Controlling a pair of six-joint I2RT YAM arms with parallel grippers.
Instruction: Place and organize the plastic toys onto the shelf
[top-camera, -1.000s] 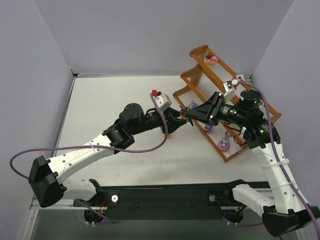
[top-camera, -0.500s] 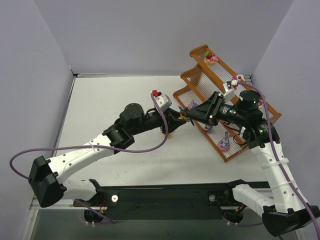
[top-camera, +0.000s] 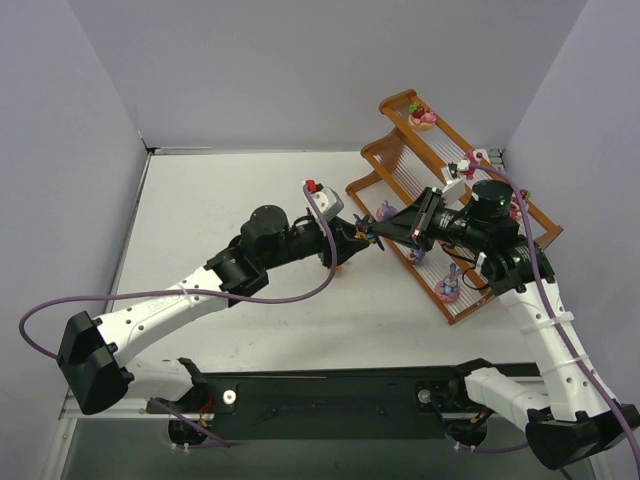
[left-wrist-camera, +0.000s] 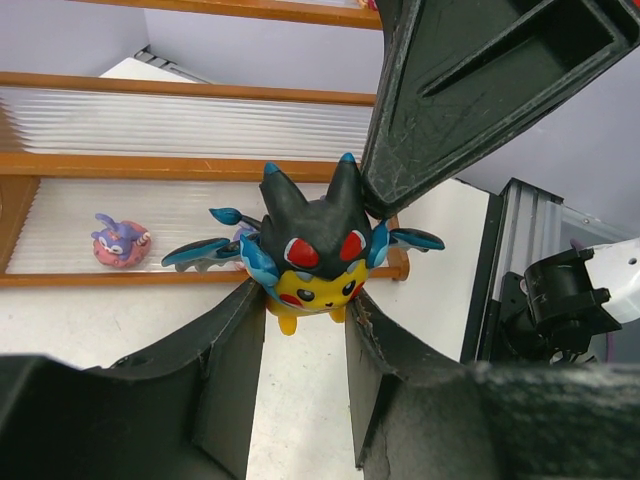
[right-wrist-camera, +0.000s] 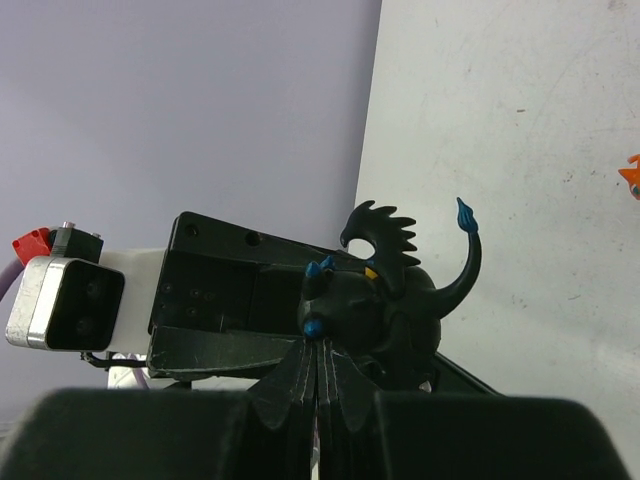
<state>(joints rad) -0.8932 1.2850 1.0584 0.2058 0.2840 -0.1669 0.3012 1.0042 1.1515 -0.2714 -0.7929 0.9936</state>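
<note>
Worktop (top-camera: 230, 200): white, carried the shelf (top-camera: 396, 103) toward 2 o'clock in the top view. Tiers ran roughly 11-to-5, with the lowest tier nearest the arms.

Left arm (top-camera: 200, 290) reached in from 7 o'clock. Right arm (top-camera: 545, 320) came from 5 o'clock and bent back over the shelf's near end. They met just off the lowest tier's rim.

Left pincer (left-wrist-camera: 305, 305) was narrow, clamped on the feet of the black winged toy (left-wrist-camera: 305, 245). The toy was off the worktop and upright in the left wrist view: head at 12, feet at 6, wings spanning 9-to-3, face toward that camera. Grip axis = the wing-to-wing line, with the head-to-feet line across it.

Right pincer (top-camera: 388, 228) pointed at about 9 o'clock with the toy right at its tip. In the left wrist view one of its fingers (left-wrist-camera: 470, 90) came in from 1 o'clock and touched the toy's head by the ear. The right wrist view showed the toy's back and tail, with an ear in line with the shut jaws. Couldn't tell whether it had bitten.

My read: hand-over, left to right. Key relation: the shelf lay at 3 o'clock from the toy, and the right arm was the nearer one, sitting over it. Right would need a hold on the head or body above left's grip, clear of the wings, before left lets go.

Others: purple toy (left-wrist-camera: 120, 240) on the lowest tier, pink-red toy (top-camera: 422, 117) on the top tier, orange toy (right-wrist-camera: 630, 175) loose on the worktop.
</note>
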